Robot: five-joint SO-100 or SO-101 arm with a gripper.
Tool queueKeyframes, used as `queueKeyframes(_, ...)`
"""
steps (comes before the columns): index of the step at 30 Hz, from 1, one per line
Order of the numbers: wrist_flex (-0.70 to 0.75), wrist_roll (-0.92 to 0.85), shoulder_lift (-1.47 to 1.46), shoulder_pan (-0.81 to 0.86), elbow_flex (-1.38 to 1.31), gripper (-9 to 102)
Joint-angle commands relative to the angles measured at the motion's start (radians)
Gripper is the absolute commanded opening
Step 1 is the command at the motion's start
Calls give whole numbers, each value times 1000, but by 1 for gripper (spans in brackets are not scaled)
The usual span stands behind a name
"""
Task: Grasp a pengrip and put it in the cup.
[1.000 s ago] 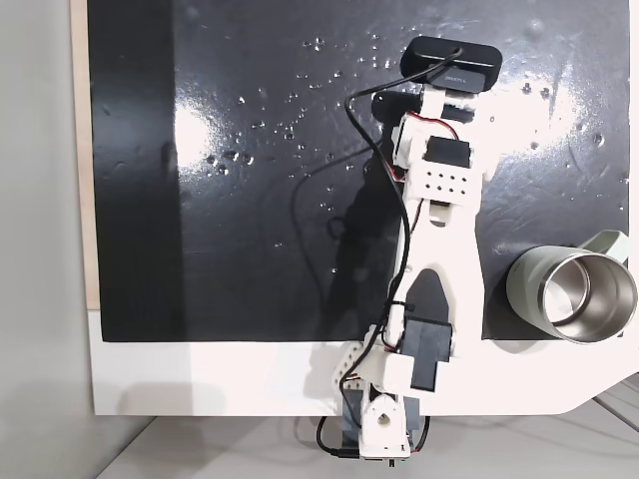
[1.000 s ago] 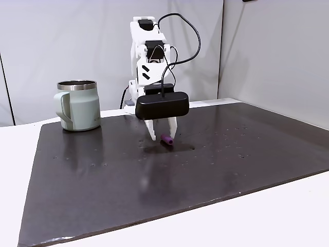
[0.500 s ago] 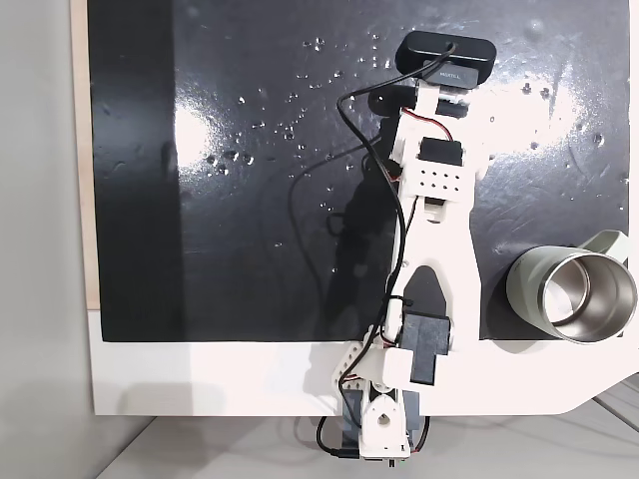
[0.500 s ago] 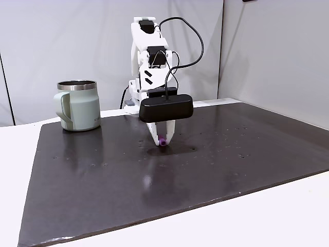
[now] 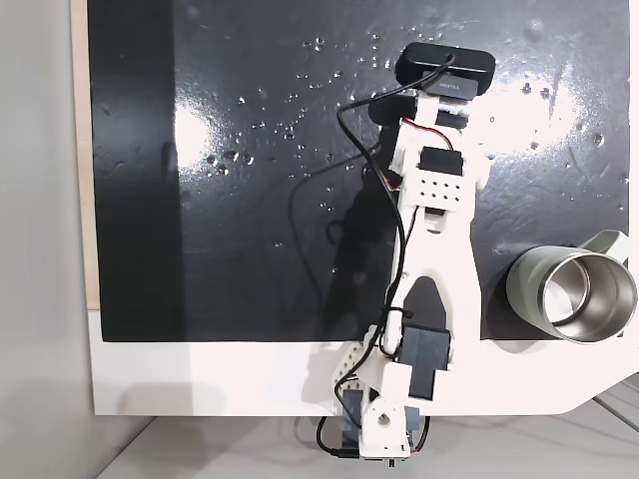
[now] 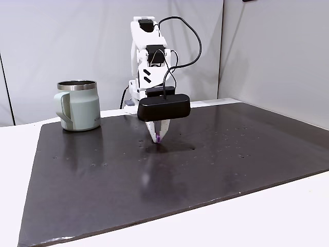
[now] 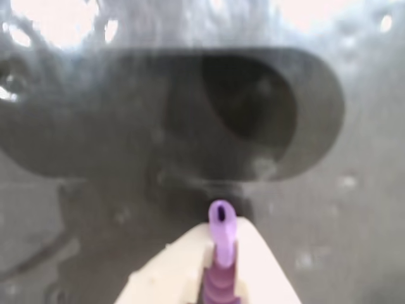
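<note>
The purple ribbed pengrip [image 7: 221, 244] is pinched between my two cream fingers, its open end poking out past their tips. My gripper [image 7: 218, 253] is shut on it, close above the dark mat. From the side, in a fixed view, the gripper [image 6: 158, 138] points straight down under the black wrist camera with the pengrip [image 6: 159, 137] at its tip. The pale green cup [image 6: 78, 105] stands upright far to the left of the gripper in that view. In the fixed view from above, the cup [image 5: 572, 296] sits at the right edge, its steel inside showing, and the wrist camera hides the gripper.
A black mat [image 6: 205, 159] covers most of the white table [image 6: 267, 216]. My white arm [image 5: 434, 249] stretches from its base [image 5: 379, 429] at the near edge across the mat. A black cable [image 5: 344, 140] loops beside the arm. Grey walls stand behind.
The fingers, open around the pengrip lying on the mat a second ago, have closed on it. The wrist has shifted slightly and the pengrip now hangs at the fingertips.
</note>
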Motion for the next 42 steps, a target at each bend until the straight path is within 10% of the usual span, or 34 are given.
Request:
queueKeyframes(1,89,25,166,-25,-8,0)
queueKeyframes(23,652,-356,1083,428,187,0)
queueKeyframes(42,641,-568,879,790,-71,0)
